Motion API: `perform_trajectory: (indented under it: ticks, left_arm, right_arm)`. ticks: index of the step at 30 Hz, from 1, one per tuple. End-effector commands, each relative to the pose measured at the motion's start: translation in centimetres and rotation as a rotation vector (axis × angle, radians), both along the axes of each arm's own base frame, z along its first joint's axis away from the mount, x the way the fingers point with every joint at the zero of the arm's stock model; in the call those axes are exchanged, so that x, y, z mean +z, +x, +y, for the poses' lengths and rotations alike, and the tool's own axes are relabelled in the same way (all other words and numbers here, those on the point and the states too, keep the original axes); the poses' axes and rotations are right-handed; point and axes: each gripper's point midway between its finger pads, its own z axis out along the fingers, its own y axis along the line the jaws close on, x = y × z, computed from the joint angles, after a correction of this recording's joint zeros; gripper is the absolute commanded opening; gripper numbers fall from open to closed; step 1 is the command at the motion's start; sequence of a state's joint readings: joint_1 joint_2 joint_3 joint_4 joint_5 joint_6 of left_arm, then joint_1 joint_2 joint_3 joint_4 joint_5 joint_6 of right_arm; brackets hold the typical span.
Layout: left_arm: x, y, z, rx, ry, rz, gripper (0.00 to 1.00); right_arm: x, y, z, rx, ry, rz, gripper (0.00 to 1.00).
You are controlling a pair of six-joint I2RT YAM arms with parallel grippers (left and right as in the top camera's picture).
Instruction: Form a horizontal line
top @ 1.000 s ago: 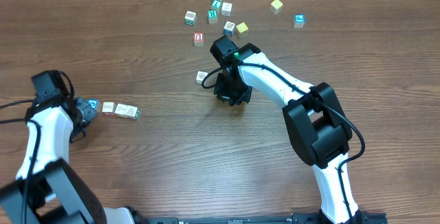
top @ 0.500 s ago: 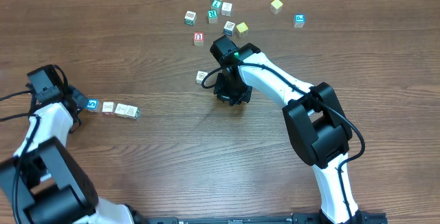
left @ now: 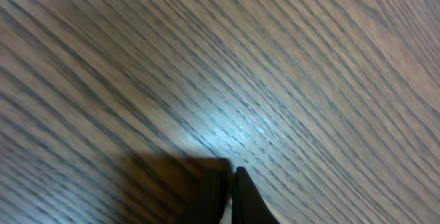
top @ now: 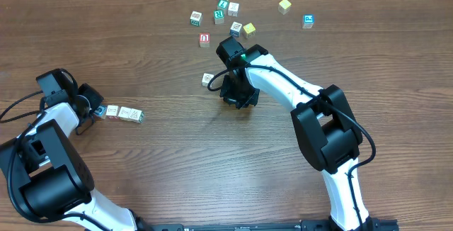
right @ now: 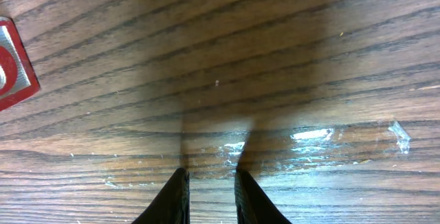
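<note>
Left gripper (top: 93, 108), jaws together, sits at the blue end of the horizontal line (top: 124, 112), seemingly touching it. Right gripper (right: 210, 189), low over the table (top: 177, 160), has its jaws slightly apart, empty.

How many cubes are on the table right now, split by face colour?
Plain yellow cubes: 2
Red-faced cube: 1
Blue-faced cubes: 2 (one in the row)
Green or whitish-faced cubes: 10
Total: 15
</note>
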State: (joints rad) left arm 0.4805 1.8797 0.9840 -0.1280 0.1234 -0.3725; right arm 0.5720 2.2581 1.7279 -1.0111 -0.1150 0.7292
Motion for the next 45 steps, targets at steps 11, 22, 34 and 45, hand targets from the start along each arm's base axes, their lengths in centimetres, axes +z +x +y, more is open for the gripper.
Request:
perform_trajectory:
  ticks: [11, 22, 34, 45]
  left_arm:
    - [-2.2, -1.7, -1.7, 0.005, -0.11, 0.078, 0.04]
    - [-2.6, -2.5, -2.2, 0.054, -0.153, 0.11, 0.04]
    - [-2.9, -3.4, -2.3, 0.16, -0.203, 0.141, 0.04]
    - [-3.1, -3.4, -3.2, 0.148, -0.212, 0.159, 0.04]
  right_arm:
    - [-1.1, 0.2, -0.4, 0.003, -0.034, -0.013, 0.2]
    - [-1.1, 0.2, -0.4, 0.003, -0.034, -0.013, 0.2]
    - [-1.1, 0.2, -0.4, 0.003, -0.034, -0.014, 0.2]
    - [-1.1, 0.2, -0.4, 0.003, -0.034, -0.013, 0.2]
